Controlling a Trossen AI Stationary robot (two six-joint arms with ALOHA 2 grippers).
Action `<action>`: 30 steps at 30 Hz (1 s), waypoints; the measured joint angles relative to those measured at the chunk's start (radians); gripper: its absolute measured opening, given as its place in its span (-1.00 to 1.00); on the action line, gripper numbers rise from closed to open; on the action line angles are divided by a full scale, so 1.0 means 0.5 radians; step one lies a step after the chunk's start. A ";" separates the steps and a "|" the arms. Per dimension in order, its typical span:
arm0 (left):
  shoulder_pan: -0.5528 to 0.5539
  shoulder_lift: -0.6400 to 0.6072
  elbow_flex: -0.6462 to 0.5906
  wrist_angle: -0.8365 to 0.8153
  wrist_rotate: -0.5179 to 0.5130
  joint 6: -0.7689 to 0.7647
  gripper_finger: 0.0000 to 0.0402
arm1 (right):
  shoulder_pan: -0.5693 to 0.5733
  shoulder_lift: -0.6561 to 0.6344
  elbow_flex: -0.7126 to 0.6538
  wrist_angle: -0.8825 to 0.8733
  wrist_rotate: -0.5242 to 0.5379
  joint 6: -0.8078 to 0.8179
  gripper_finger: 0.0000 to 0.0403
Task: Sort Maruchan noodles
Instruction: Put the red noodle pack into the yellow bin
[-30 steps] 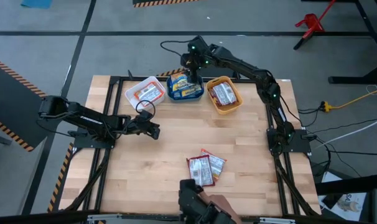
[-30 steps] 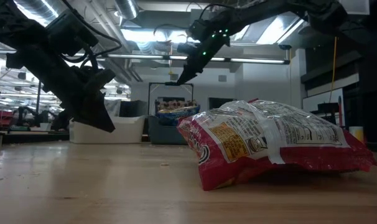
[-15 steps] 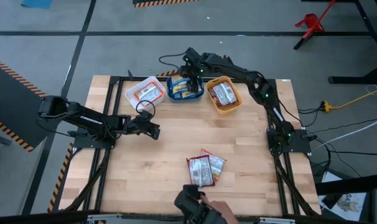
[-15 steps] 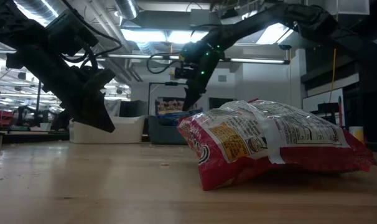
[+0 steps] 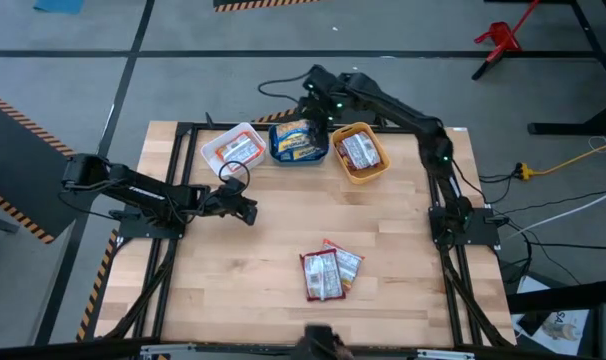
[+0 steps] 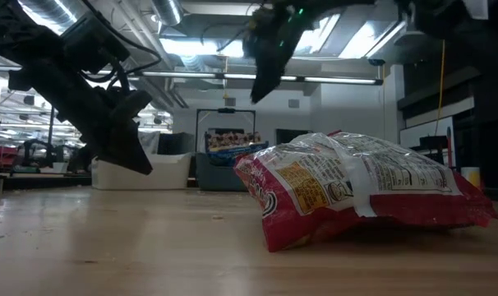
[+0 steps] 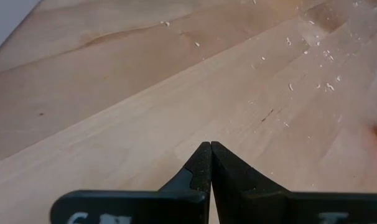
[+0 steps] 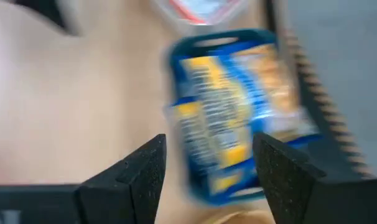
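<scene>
One red and one orange Maruchan noodles packet (image 5: 328,271) lie flat, side by side, on the wooden table toward its near edge; one fills the low view (image 6: 356,189). At the far edge stand three bins. The white bin (image 5: 211,150) holds an orange packet (image 5: 237,150), the blue bin (image 5: 277,150) holds blue packets (image 8: 229,106), and the orange bin (image 5: 381,172) holds a red packet (image 5: 358,152). My right gripper (image 8: 208,143) hangs open and empty above the blue bin's far side (image 5: 318,100). My left gripper (image 7: 210,146) is shut, low over bare wood at the table's left (image 5: 251,212).
Bare wood lies between the bins and the two loose packets. A black cable (image 5: 233,175) loops near the white bin. The black table frame (image 5: 453,290) runs along the sides. Something dark (image 5: 318,338) shows at the near edge.
My right gripper first dipped toward the blue bin, then rose and drew back toward the table's near edge, tipping as it went; its fingers kept the same gap. A person's hand at the near edge has withdrawn.
</scene>
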 joint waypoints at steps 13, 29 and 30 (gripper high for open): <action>-0.009 0.000 0.000 0.134 0.084 0.184 -1.00 | 0.517 -0.337 -0.650 -0.570 -0.531 0.389 0.11; -0.008 0.000 0.000 0.137 0.123 0.186 -1.00 | 1.068 -0.447 -1.595 0.449 -0.601 0.653 0.13; -0.008 0.000 0.000 0.137 0.123 0.185 -1.00 | 1.067 -0.447 -1.595 0.450 -0.628 0.663 0.16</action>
